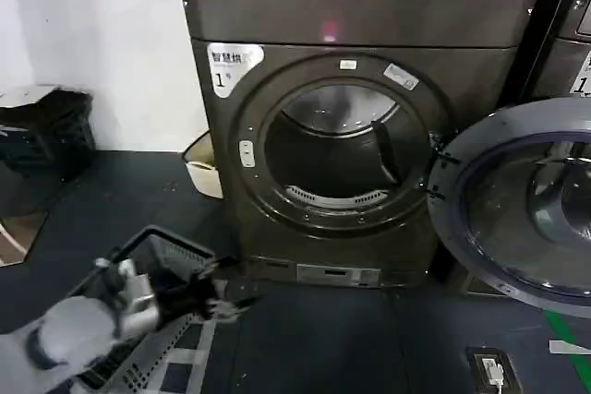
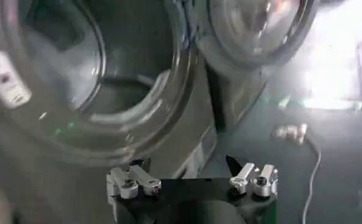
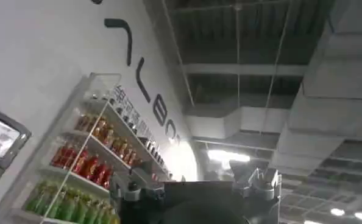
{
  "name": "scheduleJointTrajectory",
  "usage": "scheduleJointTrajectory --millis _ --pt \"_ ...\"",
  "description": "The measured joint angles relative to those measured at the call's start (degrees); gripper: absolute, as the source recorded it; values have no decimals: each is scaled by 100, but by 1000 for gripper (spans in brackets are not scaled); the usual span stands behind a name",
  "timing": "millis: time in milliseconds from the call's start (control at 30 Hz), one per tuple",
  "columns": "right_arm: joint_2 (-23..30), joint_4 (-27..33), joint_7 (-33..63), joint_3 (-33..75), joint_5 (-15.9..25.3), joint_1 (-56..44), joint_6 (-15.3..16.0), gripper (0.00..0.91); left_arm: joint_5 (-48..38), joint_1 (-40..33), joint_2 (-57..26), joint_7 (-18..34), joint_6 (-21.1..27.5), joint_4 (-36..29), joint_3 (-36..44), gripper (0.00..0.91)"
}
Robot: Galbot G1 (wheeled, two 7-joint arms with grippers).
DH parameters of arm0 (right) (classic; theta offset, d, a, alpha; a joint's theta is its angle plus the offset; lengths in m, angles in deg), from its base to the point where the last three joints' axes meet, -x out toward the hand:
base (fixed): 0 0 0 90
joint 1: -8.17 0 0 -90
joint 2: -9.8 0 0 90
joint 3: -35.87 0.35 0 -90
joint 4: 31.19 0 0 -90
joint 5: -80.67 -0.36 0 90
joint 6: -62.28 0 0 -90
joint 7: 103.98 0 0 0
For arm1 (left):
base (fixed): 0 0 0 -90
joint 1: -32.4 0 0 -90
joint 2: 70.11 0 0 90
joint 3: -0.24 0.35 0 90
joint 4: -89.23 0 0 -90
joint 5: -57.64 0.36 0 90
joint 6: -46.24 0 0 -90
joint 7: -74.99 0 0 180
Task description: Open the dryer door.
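The dryer (image 1: 360,16) is a dark grey-brown front-loader with a white "1" sticker and a pink light. Its dryer door (image 1: 454,200) stands swung wide open to the right, grey inner face toward me, leaving the drum opening (image 1: 337,149) exposed. My left gripper (image 1: 226,300) hovers low in front of the machine's lower left corner, open and holding nothing. In the left wrist view the left gripper (image 2: 187,165) faces the dryer's round opening (image 2: 108,73) and the open door (image 2: 260,30). My right gripper (image 3: 187,182) points up at a ceiling and wall shelves, far from the dryer.
A dark plastic basket (image 1: 157,251) sits on the floor under my left arm. A cream container (image 1: 205,168) rests against the dryer's left side. A second dark machine (image 1: 563,34) stands at the right, a black bin (image 1: 46,131) at the left, a power strip (image 1: 489,371) on the floor.
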Motion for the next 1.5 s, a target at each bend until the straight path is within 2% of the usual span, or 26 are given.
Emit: scheduleJointTrajectory --millis 167,333,700,933,1200,1500 --pt "34 40 -94 -5 96 69 -39 907 117 240 -828 -5 139 -182 -291 907" --pt "52 139 -94 18 128 103 -129 907 472 407 -1495 -118 122 -59 -307 907" --pt "-81 240 -112 82 114 1 -137 907 1134 439 -2322 -153 -47 337 278 907" --pt "-163 326 -119 122 110 -9 -137 907 1429 463 -2496 -265 -84 724 387 907" --pt "-145 298 -136 76 111 14 -136 907 1582 392 -2500 -630 336 872 334 907" --pt "-144 322 -137 174 72 -76 -170 907 1678 375 -2490 -481 239 1053 283 907"
